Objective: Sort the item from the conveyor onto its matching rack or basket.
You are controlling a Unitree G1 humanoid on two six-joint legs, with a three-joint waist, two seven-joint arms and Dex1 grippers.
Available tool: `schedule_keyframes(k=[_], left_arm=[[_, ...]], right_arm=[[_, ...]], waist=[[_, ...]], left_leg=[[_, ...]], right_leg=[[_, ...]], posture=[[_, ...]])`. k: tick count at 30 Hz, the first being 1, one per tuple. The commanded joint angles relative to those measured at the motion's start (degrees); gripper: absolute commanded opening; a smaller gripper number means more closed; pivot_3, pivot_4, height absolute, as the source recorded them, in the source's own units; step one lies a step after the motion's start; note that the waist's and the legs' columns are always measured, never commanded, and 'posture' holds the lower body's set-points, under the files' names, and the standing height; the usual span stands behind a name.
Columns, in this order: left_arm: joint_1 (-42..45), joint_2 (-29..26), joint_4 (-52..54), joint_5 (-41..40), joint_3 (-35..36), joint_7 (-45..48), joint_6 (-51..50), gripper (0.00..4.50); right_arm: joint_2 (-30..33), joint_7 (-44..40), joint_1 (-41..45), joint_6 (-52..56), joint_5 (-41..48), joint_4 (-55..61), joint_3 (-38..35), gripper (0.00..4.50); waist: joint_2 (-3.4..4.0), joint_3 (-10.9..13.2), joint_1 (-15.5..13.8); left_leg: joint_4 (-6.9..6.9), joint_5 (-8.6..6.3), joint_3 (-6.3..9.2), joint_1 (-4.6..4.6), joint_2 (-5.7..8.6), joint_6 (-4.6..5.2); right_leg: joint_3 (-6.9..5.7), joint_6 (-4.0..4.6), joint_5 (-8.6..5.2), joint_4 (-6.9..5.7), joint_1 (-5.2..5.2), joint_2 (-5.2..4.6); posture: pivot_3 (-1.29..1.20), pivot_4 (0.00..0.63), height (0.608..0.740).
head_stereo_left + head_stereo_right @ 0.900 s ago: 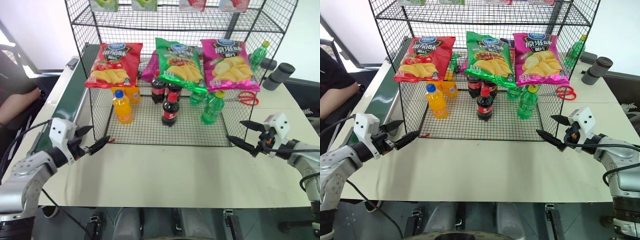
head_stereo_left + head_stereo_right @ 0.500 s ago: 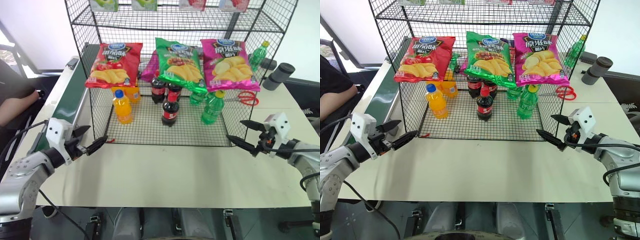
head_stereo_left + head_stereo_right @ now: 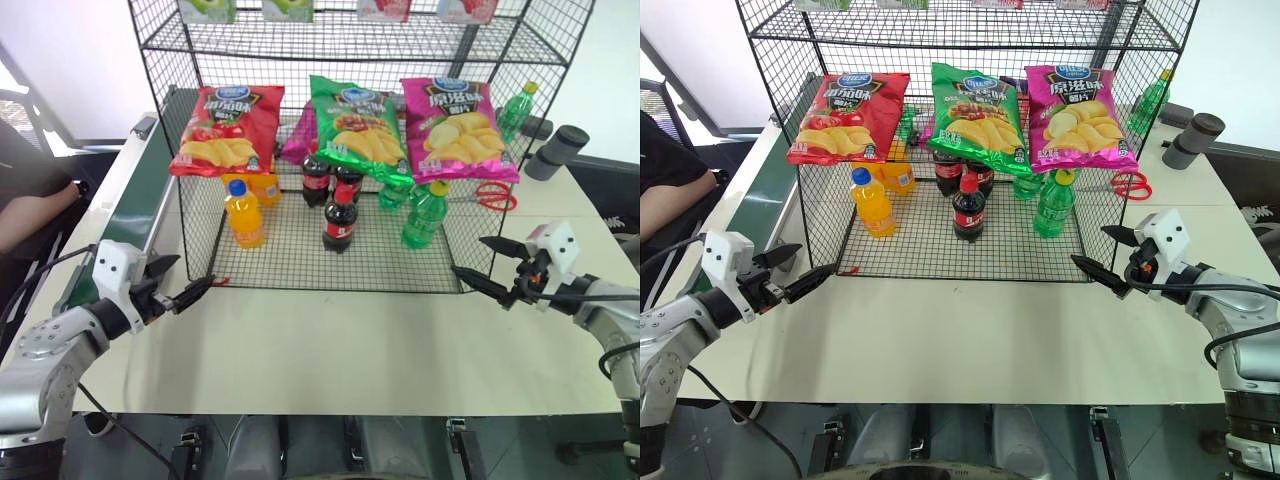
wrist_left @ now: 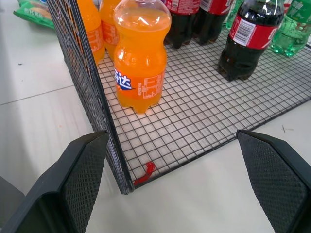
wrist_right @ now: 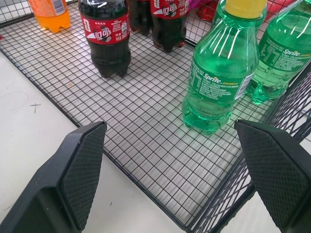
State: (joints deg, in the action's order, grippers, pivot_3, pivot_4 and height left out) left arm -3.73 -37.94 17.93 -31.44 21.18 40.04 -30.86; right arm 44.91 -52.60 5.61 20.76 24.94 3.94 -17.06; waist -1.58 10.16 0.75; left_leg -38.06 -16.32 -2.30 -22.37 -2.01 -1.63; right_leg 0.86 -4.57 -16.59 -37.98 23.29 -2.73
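Head view: cola bottle (image 3: pixel 340 219) w/ red cap stands upright on the black wire rack's (image 3: pixel 300 262) grid floor, roughly centre, near the front; two more colas (image 3: pixel 330 180) just behind it, partly under the green chip bag (image 3: pixel 358 128). Orange soda bottle (image 3: pixel 244 213) to its left, green Sprite bottle (image 3: pixel 424 214) to its right, all apart from each other. Red chip bag (image 3: pixel 226 130) and pink chip bag (image 3: pixel 457 128) hang on the rack front either side of the green one. Conveyor (image 3: pixel 140 205) runs along the rack's left side; its visible belt carries no item, far end hidden behind rack.

Left hand (image 3: pixel 183 282) hovers off the rack's near-left corner, fingers spread wide, holding nothing. Right hand (image 3: pixel 497 267) near the near-right corner, also wide and holding nothing. Both sit over the pale table (image 3: pixel 330 345), clear of the mesh. Red scissors (image 3: pixel 490 196) lie on the table right of the rack. A person's arm (image 3: pixel 35 215) rests by the conveyor at far left.

Judgement: cola looks already sorted; hands waiting. Risks: left fingertip is close to the rack corner wire, so a swing toward the belt could snag the mesh and jolt the upright bottles over. Person's arm near the belt is also in the reach path.
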Motion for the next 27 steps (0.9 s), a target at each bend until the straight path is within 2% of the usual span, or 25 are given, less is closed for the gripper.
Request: schedule_keyframes(k=[1, 27], left_arm=[[0.0, 0.1, -0.3, 2.7, 0.1, -1.2, 3.1, 4.5], [2.4, 0.8, -2.0, 4.3, -1.9, -1.5, 3.2, 4.5]], right_arm=[[-0.2, 0.1, 1.3, -0.5, 0.5, 1.6, 0.1, 4.39], [-2.4, 1.4, 3.8, 0.0, 0.5, -1.0, 2.9, 4.39]], waist=[[0.0, 0.0, 0.0], [0.0, 0.0, 0.0]], left_leg=[[0.0, 0.0, 0.0, 0.0, 0.0, 0.0], [0.0, 0.0, 0.0, 0.0, 0.0, 0.0]], right_leg=[[0.0, 0.0, 0.0, 0.0, 0.0, 0.0], [0.0, -0.01, 0.01, -0.01, 0.01, 0.0]], posture=[[0.0, 0.15, 0.734], [0.0, 0.15, 0.734]])
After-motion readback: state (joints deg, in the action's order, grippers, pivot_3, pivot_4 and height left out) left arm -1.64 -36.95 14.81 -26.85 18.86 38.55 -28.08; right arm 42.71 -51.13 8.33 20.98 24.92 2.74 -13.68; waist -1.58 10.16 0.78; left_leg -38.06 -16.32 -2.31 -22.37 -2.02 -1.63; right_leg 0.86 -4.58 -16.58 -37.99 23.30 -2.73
